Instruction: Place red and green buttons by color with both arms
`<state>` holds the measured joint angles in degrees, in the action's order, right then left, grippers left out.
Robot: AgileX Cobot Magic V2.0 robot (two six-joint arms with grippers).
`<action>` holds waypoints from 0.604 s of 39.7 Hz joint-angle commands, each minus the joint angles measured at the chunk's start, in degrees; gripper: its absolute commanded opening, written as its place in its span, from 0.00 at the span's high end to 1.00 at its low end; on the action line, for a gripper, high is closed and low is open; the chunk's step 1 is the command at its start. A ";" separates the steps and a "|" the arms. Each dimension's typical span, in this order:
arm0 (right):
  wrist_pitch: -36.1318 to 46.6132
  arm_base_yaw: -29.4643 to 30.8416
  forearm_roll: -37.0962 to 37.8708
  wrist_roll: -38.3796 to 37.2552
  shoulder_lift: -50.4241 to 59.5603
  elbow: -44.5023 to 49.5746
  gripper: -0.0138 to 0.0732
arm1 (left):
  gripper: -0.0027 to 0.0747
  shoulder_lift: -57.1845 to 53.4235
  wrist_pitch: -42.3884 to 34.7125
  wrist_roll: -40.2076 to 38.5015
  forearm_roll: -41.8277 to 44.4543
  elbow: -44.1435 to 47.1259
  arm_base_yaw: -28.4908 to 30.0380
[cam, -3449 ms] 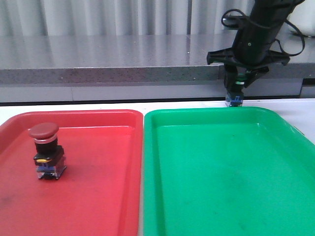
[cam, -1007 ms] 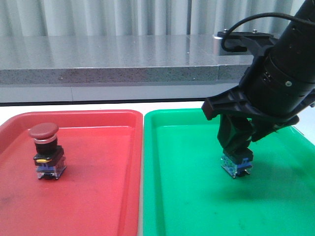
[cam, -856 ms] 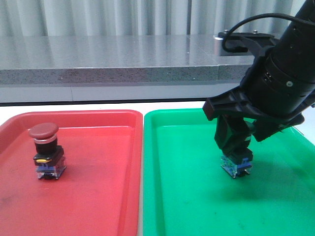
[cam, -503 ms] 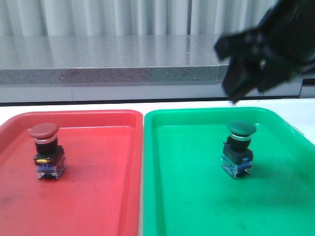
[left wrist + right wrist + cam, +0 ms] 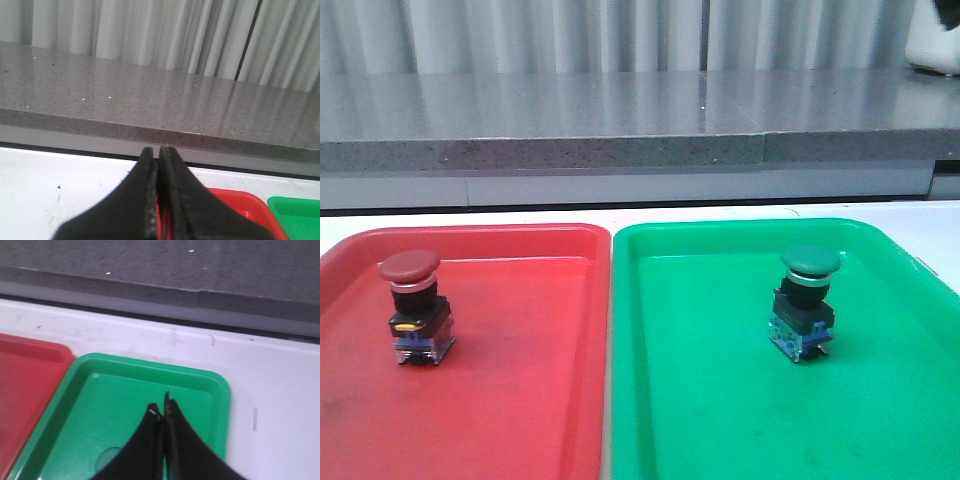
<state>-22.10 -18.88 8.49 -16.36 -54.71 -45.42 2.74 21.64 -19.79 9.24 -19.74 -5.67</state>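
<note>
The red button (image 5: 415,308) stands upright in the left part of the red tray (image 5: 520,400). Upright in the green tray (image 5: 720,400) stands the green button (image 5: 807,303), toward its right side. Only a bit of my right arm shows in the front view. In the left wrist view my left gripper (image 5: 159,150) is shut with nothing in it, above the white table near a corner of the red tray (image 5: 235,200). In the right wrist view my right gripper (image 5: 162,407) is shut and empty, high above the green tray (image 5: 125,390); the round green cap (image 5: 111,458) shows partly beside its fingers.
A grey stone ledge (image 5: 620,120) runs along the back, with curtains behind it. White table (image 5: 930,225) surrounds the trays. The two trays lie side by side, touching. A white object (image 5: 935,45) sits at the far right on the ledge.
My right gripper lowered the green button into the green tray, let go of it, then rose up and out of the front view. The red button has not moved.
</note>
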 commanded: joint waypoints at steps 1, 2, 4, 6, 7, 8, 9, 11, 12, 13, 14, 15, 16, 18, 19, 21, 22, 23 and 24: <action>1.40 4.63 1.05 -0.05 6.83 1.72 0.98 | 0.99 0.61 -4.59 -0.23 0.01 -1.36 0.04; 1.28 5.71 1.05 -0.05 8.51 2.63 0.98 | 0.99 0.61 -4.59 -0.23 0.01 -1.36 0.04; 1.20 7.22 1.05 -0.05 11.95 4.85 0.98 | 0.99 0.61 -4.59 -0.23 0.01 -1.36 0.04; 1.31 8.16 1.05 -0.05 15.52 7.25 0.98 | 0.99 0.61 -4.59 -0.23 0.01 -1.36 0.04; 1.31 8.50 1.05 -0.05 17.58 8.90 0.98 | 0.99 0.61 -4.59 -0.23 0.01 -1.36 0.04; 1.31 8.61 1.05 -0.05 19.69 9.89 0.98 | 0.99 0.61 -4.59 -0.23 0.01 -1.36 0.04; 1.31 8.63 1.05 -0.05 21.29 11.23 0.98 | 0.99 0.61 -4.59 -0.23 0.01 -1.36 0.04; 1.37 8.63 1.05 -0.05 25.08 13.54 0.98 | 0.99 0.61 -4.59 -0.23 0.01 -1.36 0.04; 1.37 8.63 1.05 -0.05 27.30 14.53 0.98 | 0.99 0.61 -4.59 -0.23 0.01 -1.36 0.04; 1.52 8.63 1.05 -0.05 29.49 16.18 0.98 | 0.99 0.61 -4.59 -0.23 0.01 -1.36 0.04; 1.70 8.63 1.10 -0.05 31.71 17.16 0.98 | 0.99 0.61 -4.59 -0.23 0.01 -1.36 0.04; 1.83 8.63 1.21 -0.05 33.34 18.42 0.98 | 0.99 0.61 -4.59 -0.23 0.01 -1.36 0.04; 1.98 8.63 1.32 -0.05 35.50 19.32 0.98 | 0.99 0.61 -4.59 -0.23 0.01 -1.36 0.04; 2.12 8.63 1.77 -0.05 39.10 21.53 0.98 | 0.99 0.61 -4.59 -0.23 0.01 -1.36 0.04; 2.11 8.63 2.02 -0.05 41.05 22.25 0.98 | 0.99 0.61 -4.59 -0.23 0.01 -1.36 0.04; 2.11 8.63 2.20 -0.05 44.35 23.69 0.98 | 0.99 0.61 -4.59 -0.23 0.01 -1.36 0.04; 2.18 8.63 2.20 -0.05 45.40 24.16 0.98 | 0.99 0.61 -4.59 -0.23 0.01 -1.36 0.04; 2.39 8.63 2.20 -0.05 46.64 24.41 0.98 | 0.99 0.61 -4.59 -0.23 0.01 -1.36 0.04; 2.54 8.63 2.20 -0.05 47.42 24.52 0.98 | 0.99 0.61 -4.59 -0.23 0.01 -1.36 0.04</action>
<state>-24.71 -10.50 9.19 -16.36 -9.63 -20.22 2.74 21.64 -19.79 9.24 -19.74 -5.67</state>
